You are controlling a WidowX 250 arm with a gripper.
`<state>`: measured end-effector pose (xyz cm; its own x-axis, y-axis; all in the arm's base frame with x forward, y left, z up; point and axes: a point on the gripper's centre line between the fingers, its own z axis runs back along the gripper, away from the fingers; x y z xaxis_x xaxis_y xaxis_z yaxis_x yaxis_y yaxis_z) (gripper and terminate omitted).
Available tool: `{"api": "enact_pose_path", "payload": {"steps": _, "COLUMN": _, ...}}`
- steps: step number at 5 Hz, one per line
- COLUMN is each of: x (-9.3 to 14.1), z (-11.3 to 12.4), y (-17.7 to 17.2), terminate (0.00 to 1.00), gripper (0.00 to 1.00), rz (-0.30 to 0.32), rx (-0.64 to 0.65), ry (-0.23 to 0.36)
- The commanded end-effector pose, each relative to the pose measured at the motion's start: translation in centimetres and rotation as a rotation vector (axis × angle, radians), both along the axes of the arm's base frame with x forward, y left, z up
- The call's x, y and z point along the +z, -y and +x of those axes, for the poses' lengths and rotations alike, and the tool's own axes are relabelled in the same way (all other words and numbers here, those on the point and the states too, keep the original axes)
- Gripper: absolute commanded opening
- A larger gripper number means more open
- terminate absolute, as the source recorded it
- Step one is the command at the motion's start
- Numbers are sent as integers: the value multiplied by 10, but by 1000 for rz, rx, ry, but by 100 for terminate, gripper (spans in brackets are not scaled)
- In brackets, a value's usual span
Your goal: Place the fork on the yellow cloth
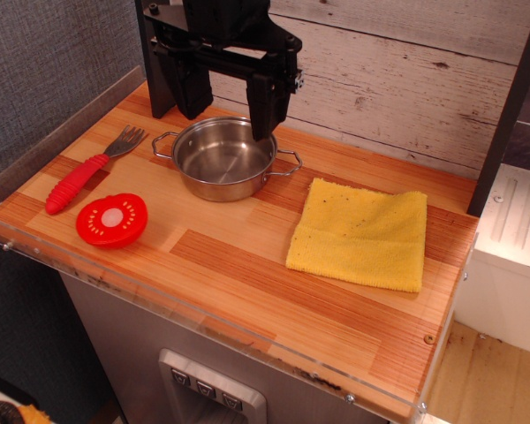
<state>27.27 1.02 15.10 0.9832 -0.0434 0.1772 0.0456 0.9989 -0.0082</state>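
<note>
Nearest the camera runs the clear plastic edge strip (203,318) along the front of the wooden bench (247,274). Behind it on the left lies a round red tomato-slice disc (112,219), flat on the wood. Just beside and behind the disc rests the fork (88,170), its ribbed red handle pointing toward the front left corner and its grey tines toward the back, near the handle of a steel pot (223,158). That pot stands upright toward the back of the bench. On the right, well apart from the fork, the yellow cloth (360,233) lies spread flat with nothing on it. Above the pot's rear rim hangs the black gripper (230,97), its two fingers (263,104) spread apart and holding nothing.
</note>
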Motion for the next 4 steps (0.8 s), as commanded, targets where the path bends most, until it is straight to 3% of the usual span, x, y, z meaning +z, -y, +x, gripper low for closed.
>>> {"api": "enact_pose_path", "payload": {"steps": 1, "x": 0, "z": 0, "y": 0, "terminate": 0, "gripper": 100, "rz": 0, "rx": 0, "ry": 0}}
{"api": "enact_pose_path", "payload": {"steps": 2, "x": -9, "z": -3, "y": -18, "terminate": 0, "gripper": 100, "rz": -26, "rx": -34, "ry": -18}}
{"api": "enact_pose_path", "payload": {"steps": 4, "x": -20, "z": -24, "y": -105, "terminate": 0, "gripper": 100, "rz": 67, "rx": 35, "ry": -55}}
